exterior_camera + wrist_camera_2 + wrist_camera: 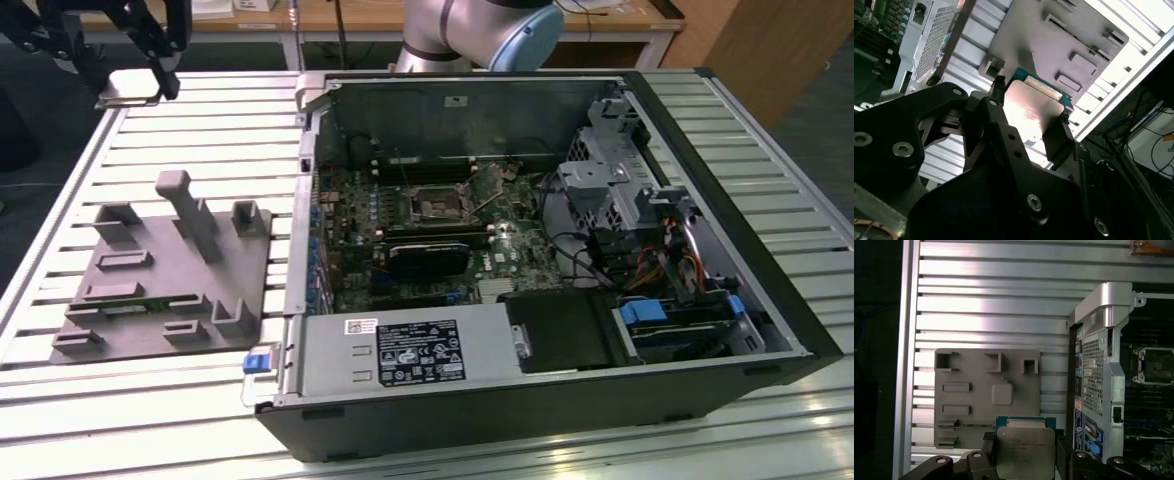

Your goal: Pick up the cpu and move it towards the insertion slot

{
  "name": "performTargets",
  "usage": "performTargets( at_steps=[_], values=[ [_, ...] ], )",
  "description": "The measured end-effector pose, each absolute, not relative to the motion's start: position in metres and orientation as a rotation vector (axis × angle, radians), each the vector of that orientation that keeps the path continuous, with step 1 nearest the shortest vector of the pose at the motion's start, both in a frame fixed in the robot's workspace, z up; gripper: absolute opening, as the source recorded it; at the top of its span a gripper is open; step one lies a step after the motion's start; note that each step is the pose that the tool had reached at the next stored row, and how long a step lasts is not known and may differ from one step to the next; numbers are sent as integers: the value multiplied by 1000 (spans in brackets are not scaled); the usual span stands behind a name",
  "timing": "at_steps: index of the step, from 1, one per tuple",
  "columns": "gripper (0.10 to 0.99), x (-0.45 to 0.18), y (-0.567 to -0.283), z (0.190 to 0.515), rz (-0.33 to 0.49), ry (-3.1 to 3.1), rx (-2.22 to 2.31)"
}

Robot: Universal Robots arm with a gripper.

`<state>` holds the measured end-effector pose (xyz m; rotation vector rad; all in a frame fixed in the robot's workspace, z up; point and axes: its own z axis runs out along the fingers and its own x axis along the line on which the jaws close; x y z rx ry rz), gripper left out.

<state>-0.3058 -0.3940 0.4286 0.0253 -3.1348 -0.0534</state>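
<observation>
We are in the carrying step. The gripper [138,82] sits at the upper left of the exterior view, closed to the width of the chip [131,90] and clamping it by two opposite edges, high above the slatted worktop [200,120]. In both wrist views the chip [1024,452] lies flat between the black fingers [1056,137], its metal lid toward the cameras, with the grey holder [986,390] well below it.

The socket [441,205] sits inside the open computer case [441,425], well apart from the chip and toward the exterior view's right. We judge the pick done and most of the carry left. That carry calls for crossing over the case wall while keeping the chip level and squared to the socket.

The chip's underside is hidden, and the frame edge cuts off one side of it in the first wrist view. We cannot tell whether the socket's metal frame stands open, nor which corner of the chip carries an alignment mark.
</observation>
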Motion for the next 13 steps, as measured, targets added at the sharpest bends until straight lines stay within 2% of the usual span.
performTargets(
  at_steps=[13],
  values=[
    [545,-288,-394,429,-53,-3135,25]
  ],
)
